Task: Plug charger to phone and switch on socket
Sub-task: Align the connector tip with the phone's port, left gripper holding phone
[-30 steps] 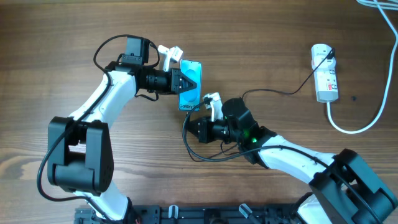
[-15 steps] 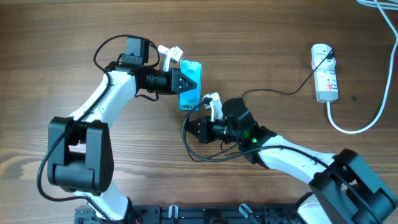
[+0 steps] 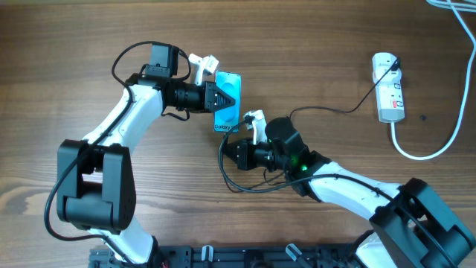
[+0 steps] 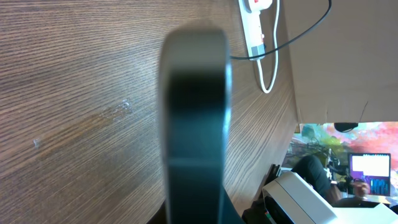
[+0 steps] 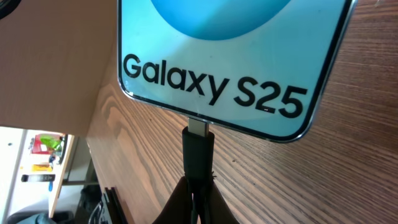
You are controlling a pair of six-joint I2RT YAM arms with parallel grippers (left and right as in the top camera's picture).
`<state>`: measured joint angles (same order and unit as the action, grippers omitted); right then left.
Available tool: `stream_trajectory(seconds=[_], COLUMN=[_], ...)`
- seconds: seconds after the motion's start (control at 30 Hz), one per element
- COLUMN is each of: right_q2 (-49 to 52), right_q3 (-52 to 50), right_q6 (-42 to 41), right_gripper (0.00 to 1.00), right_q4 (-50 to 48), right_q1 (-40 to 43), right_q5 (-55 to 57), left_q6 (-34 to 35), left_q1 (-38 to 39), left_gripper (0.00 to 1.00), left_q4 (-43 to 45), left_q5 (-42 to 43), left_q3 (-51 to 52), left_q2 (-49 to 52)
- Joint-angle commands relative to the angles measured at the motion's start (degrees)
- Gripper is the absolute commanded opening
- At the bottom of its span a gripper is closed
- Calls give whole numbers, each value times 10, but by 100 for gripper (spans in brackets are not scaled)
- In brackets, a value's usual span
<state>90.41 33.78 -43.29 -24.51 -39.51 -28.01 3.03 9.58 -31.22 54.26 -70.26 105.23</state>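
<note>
The wooden table (image 3: pixel 74 30) carries both arms. The left arm (image 3: pixel 126 112) reaches in from the left and the right arm (image 3: pixel 349 186) from the lower right, and they meet near the middle. The socket (image 3: pixel 389 88) lies well apart at the far right, with a black plug in it and its white cord (image 3: pixel 439 149) looping down beside it. The left gripper (image 3: pixel 225 97) is clamped on the upper half of the phone (image 3: pixel 224 120), whose teal screen faces up. The right gripper (image 3: pixel 236 152) is pinched tight on the charger (image 3: pixel 335 110) just behind its plug (image 5: pixel 198 149). The plug's metal tip sits at the port in the phone's bottom edge.
</note>
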Motion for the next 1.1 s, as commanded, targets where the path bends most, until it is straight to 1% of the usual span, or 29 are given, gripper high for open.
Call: stream_trajectory(seconds=[0.0,0.43,0.53,0.57,0.97,1.07], right_q2=[2,2,2,2,2,2], right_q3=[-4,-4,-4,-4,-4,-4], right_q6=[-4,-4,-4,-4,-5,-19], right_gripper=[4,4,5,4,4,4], right_q4=[-3,-3,-3,-3,-8,-17], right_q1=[-2,-2,-2,-2,-2,-2], right_q5=[11,10,10,10,10,10], left_q6=[-13,-6,25,26,18,17], left_q1=[0,0,0,0,0,0], left_gripper=[4,4,4,4,4,4], left_q4=[2,-1,0,0,0,0], left_q5=[12,15,16,16,16,16], left_q3=[-1,-1,-1,-1,-1,-1], left_q2=[-2,-2,-2,-2,-2,-2])
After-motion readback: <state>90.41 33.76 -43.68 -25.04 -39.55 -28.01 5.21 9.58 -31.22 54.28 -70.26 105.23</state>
